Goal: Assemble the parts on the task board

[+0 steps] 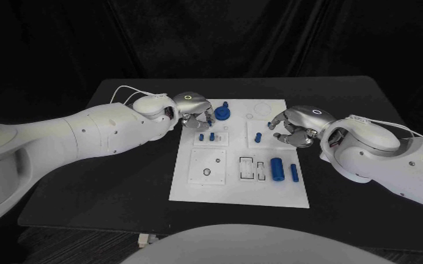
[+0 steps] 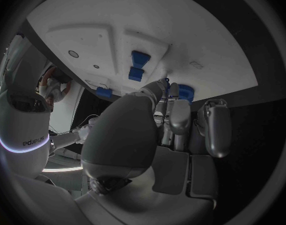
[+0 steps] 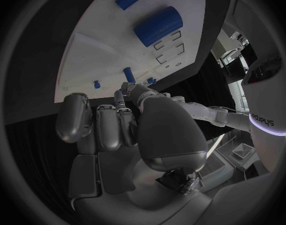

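The task board looked matt white plastic, the blue parts smooth plastic, the table matt black.

Left arm: is being reached in across the table, wrist bent downward.
Left hand: is being held low, fingers curled together and pointing down.
Right arm: is being extended inward, elbow bent.
Right hand: is being held low, fingers curled in side by side.

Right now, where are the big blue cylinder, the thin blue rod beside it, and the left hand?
big blue cylinder [image 1: 277, 168], head view, middle of its side.
thin blue rod [image 1: 293, 172], head view, midway along it.
left hand [image 1: 194, 115], head view, middle of the hand.
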Robot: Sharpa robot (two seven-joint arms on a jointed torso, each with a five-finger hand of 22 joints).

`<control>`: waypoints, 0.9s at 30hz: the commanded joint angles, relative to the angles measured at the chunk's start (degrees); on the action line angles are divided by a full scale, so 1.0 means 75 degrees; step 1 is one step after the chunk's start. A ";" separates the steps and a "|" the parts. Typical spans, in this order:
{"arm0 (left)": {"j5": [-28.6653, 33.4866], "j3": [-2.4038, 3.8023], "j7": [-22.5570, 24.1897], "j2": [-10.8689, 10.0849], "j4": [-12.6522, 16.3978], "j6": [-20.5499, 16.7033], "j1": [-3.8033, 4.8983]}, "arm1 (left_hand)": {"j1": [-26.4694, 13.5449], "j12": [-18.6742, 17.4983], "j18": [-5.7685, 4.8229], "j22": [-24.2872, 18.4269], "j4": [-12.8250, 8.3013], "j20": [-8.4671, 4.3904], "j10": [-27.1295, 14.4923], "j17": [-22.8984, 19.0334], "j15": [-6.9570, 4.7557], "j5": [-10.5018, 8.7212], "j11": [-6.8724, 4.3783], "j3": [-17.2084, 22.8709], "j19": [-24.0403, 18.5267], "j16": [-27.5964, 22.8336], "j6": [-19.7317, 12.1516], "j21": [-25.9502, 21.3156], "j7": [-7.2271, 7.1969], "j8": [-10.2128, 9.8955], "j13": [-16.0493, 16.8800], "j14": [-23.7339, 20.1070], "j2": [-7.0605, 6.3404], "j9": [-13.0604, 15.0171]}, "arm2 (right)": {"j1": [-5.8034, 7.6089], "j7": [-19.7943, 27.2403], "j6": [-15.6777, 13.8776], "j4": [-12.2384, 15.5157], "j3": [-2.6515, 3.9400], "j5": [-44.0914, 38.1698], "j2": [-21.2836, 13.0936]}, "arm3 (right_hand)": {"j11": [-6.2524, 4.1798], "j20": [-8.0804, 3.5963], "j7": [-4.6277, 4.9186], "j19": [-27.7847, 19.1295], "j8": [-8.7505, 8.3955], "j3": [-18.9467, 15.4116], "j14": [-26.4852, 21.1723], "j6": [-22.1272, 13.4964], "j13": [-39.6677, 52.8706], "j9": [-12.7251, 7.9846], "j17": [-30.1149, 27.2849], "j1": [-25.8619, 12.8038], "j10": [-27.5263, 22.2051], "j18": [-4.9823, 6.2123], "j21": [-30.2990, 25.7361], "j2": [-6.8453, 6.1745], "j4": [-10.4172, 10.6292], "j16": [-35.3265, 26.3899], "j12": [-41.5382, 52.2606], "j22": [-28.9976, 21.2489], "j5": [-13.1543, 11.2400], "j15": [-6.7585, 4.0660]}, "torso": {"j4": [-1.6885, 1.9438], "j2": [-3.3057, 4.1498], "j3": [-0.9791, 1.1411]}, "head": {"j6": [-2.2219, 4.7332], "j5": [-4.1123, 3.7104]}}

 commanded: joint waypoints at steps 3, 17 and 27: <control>-0.0030 -0.0022 0.0052 -0.0036 0.0055 0.0187 -0.0053 | -0.0049 -0.0037 -0.0025 0.1419 -0.0009 -0.0007 0.0048 -0.0036 -0.0016 -0.0032 -0.0010 0.0044 -0.0088 -0.0050 -0.0016 -0.0050 0.0004 -0.0002 0.0002 -0.0082 -0.0068 0.0003 | -0.0022 0.0011 0.0023 -0.0002 0.0004 -0.0019 0.0004 | -0.0003 -0.0043 0.0001 -0.0023 -0.0012 0.0007 0.0244 0.0050 0.0151 0.0007 -0.0007 0.0085 -0.0023 0.0079 -0.0041 0.0004 -0.0042 -0.0028 -0.0035 0.1088 0.0026 0.0018 | 0.0001 0.0001 -0.0002 | -0.0002 -0.0012; -0.0030 -0.0022 0.0081 -0.0070 0.0085 0.0269 -0.0054 | -0.0088 -0.0101 -0.0006 0.1392 -0.0015 0.0002 0.0029 -0.0154 -0.0025 -0.0089 -0.0031 0.0052 -0.0161 -0.0136 -0.0078 -0.0150 -0.0026 -0.0037 -0.0010 -0.0185 -0.0121 -0.0016 | -0.0035 0.0000 0.0041 -0.0006 0.0004 -0.0019 0.0020 | -0.0005 -0.0043 0.0000 -0.0024 -0.0014 0.0018 0.0242 0.0052 0.0144 0.0007 -0.0014 0.0100 -0.0027 0.0080 -0.0046 0.0009 -0.0052 -0.0033 -0.0038 0.1087 0.0029 0.0017 | 0.0004 -0.0005 -0.0007 | -0.0002 0.0009; -0.0030 -0.0022 0.0098 -0.0034 0.0082 0.0324 -0.0056 | -0.0131 -0.0166 0.0006 0.1375 0.0004 0.0011 -0.0019 -0.0206 -0.0035 -0.0203 -0.0049 0.0065 -0.0211 -0.0175 -0.0134 -0.0220 -0.0052 -0.0053 -0.0020 -0.0237 -0.0129 -0.0033 | -0.0044 0.0002 0.0037 -0.0010 0.0004 -0.0019 0.0027 | -0.0005 -0.0043 0.0000 -0.0024 -0.0014 0.0018 0.0242 0.0052 0.0144 0.0007 -0.0014 0.0100 -0.0027 0.0080 -0.0046 0.0009 -0.0052 -0.0033 -0.0038 0.1087 0.0029 0.0017 | -0.0002 -0.0004 0.0001 | -0.0002 0.0005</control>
